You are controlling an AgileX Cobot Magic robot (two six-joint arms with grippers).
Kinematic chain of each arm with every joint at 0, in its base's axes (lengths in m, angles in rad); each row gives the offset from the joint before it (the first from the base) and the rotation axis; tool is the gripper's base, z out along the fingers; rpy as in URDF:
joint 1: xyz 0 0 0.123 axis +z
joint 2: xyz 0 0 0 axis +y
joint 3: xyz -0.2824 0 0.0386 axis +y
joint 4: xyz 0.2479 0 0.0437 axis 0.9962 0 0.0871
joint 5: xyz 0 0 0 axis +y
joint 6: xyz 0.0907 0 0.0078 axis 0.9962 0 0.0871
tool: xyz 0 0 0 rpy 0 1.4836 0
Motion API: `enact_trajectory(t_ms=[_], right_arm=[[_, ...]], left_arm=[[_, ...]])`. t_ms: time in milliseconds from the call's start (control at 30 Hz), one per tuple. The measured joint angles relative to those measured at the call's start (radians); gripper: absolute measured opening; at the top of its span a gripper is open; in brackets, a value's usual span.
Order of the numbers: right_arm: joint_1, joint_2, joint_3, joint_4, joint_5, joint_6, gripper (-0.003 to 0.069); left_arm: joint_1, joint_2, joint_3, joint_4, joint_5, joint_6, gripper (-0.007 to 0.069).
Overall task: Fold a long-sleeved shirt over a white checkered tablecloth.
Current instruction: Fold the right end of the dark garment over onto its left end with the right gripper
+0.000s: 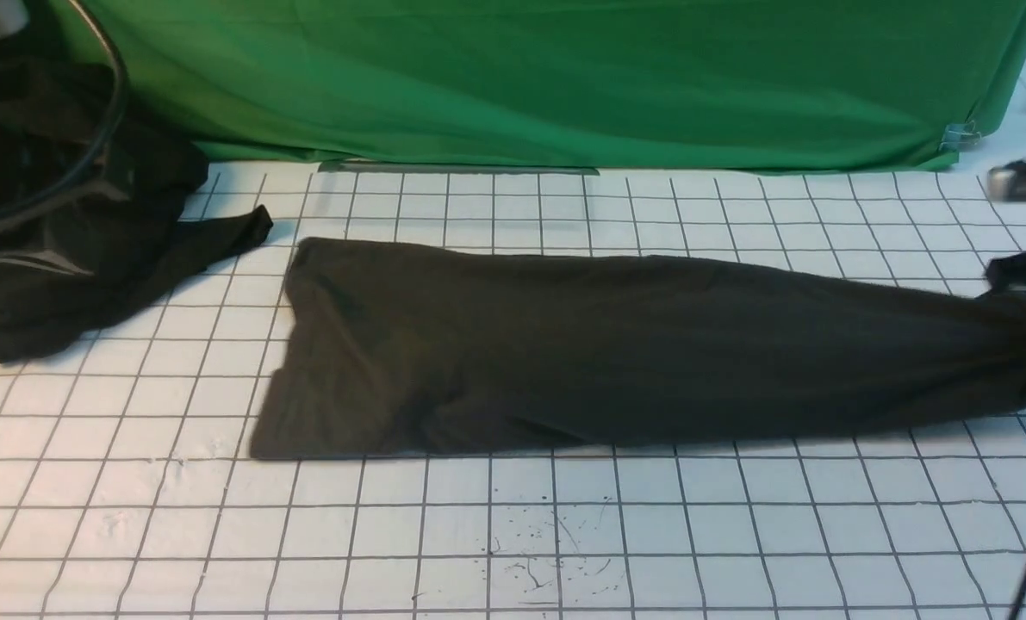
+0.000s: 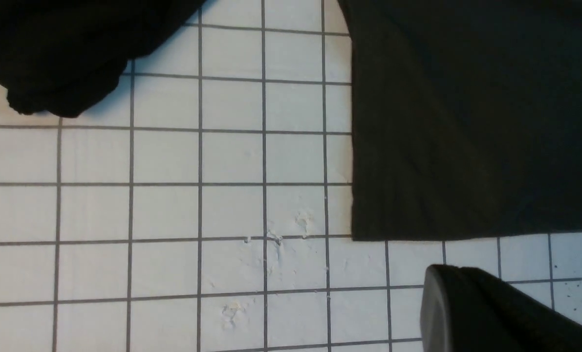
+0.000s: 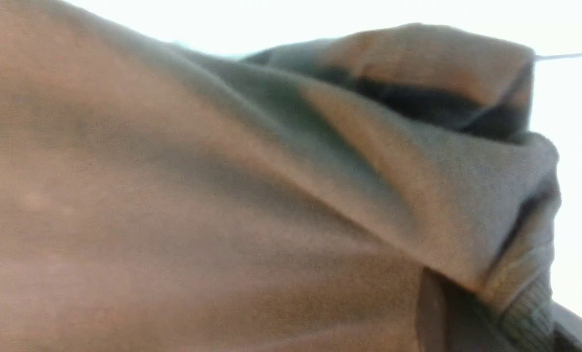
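The right gripper point(image 3: 496, 305) has its fingers clenched on the shirt point(image 3: 198, 195), with a bunch of ribbed, rumpled fabric caught between them; that close-up is blurred and washed out, so the exact part of the garment is hard to name. In the front view this grip is at the right edge, where the end of the shirt narrows into creases. The left gripper point(image 2: 449, 278) is closed with nothing in it, its dark tip near the shirt's straight lower edge and apart from it. From the right grip the shirt stretches leftward in one long, dark band across the middle of the checkered tablecloth point(image 1: 736, 534), wider and flatter at its left end, with soft wrinkles there and a fairly straight near edge. Left of it, well apart, lies a blacker heap of clothing point(image 1: 73, 258), one narrow piece poking out towards the shirt. A black cable point(image 1: 115, 103) loops in front of that heap. Ink specks point(image 1: 547, 564) dot the tablecloth on the near side of the shirt, and a green cloth point(image 1: 564, 82) hangs along the far side.
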Motion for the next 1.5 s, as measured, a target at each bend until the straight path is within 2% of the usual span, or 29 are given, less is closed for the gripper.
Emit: enact_trajectory(t_ms=[167, 333, 367, 400, 467, 533, 633, 700, 767, 800, 1033, 1200, 1267, 1300, 1333, 1367, 1433, 1500], right_arm=[[-0.011, -0.071, -0.012, -0.011, 0.005, 0.008, 0.0032], [0.061, -0.153, -0.087, 0.022, 0.007, 0.009, 0.0032], [0.119, -0.180, -0.129, 0.037, 0.007, 0.009, 0.0032], [0.119, -0.183, -0.129, 0.037, 0.007, 0.009, 0.0032], [0.235, -0.201, -0.200, 0.044, 0.008, 0.027, 0.0032], [0.290, -0.201, -0.222, 0.045, 0.000, 0.040, 0.0032], [0.460, -0.194, -0.244, 0.052, -0.046, 0.095, 0.0032], [0.547, -0.179, -0.247, 0.069, -0.079, 0.124, 0.0032], [0.588, -0.168, -0.248, 0.090, -0.103, 0.144, 0.0032], [0.655, -0.143, -0.248, 0.116, -0.141, 0.169, 0.0032], [0.829, -0.004, -0.248, 0.250, -0.262, 0.223, 0.0032], [0.874, 0.074, -0.248, 0.313, -0.337, 0.243, 0.0036], [0.892, 0.117, -0.248, 0.360, -0.402, 0.259, 0.0095], [0.892, 0.117, -0.248, 0.363, -0.406, 0.261, 0.0101], [0.899, 0.133, -0.248, 0.384, -0.426, 0.268, 0.0169], [0.901, 0.135, -0.248, 0.392, -0.431, 0.269, 0.0180], [0.912, 0.146, -0.248, 0.453, -0.447, 0.268, 0.0340], [0.918, 0.144, -0.248, 0.486, -0.446, 0.232, 0.0447]], left_arm=[[0.000, -0.027, 0.000, -0.009, 0.005, 0.002, 0.0000], [0.000, -0.030, 0.000, -0.038, 0.005, 0.009, 0.0000], [0.000, -0.030, 0.000, -0.062, 0.004, 0.016, 0.0000], [0.000, -0.030, 0.000, -0.065, 0.003, 0.016, 0.0000], [0.000, -0.030, 0.000, -0.106, -0.003, 0.039, 0.0000], [0.000, -0.030, 0.000, -0.116, -0.004, 0.048, 0.0000], [0.000, -0.030, 0.000, -0.129, -0.005, 0.056, 0.0000], [0.000, -0.030, 0.000, -0.132, -0.005, 0.058, 0.0000], [0.000, -0.030, 0.000, -0.133, -0.005, 0.058, 0.0000], [0.000, -0.030, 0.000, -0.134, -0.005, 0.061, 0.0000], [0.000, -0.030, 0.000, -0.134, -0.004, 0.066, 0.0000], [0.000, -0.030, 0.000, -0.134, -0.004, 0.066, 0.0000], [0.000, -0.030, 0.000, -0.134, -0.004, 0.067, 0.0000], [0.000, -0.030, 0.000, -0.134, -0.004, 0.067, 0.0000], [0.000, -0.030, 0.000, -0.134, -0.004, 0.067, 0.0000], [0.000, -0.030, 0.000, -0.134, -0.004, 0.067, 0.0000], [0.000, -0.030, 0.000, -0.134, -0.004, 0.067, 0.0000], [0.000, -0.030, 0.000, -0.133, -0.004, 0.067, 0.0000]])
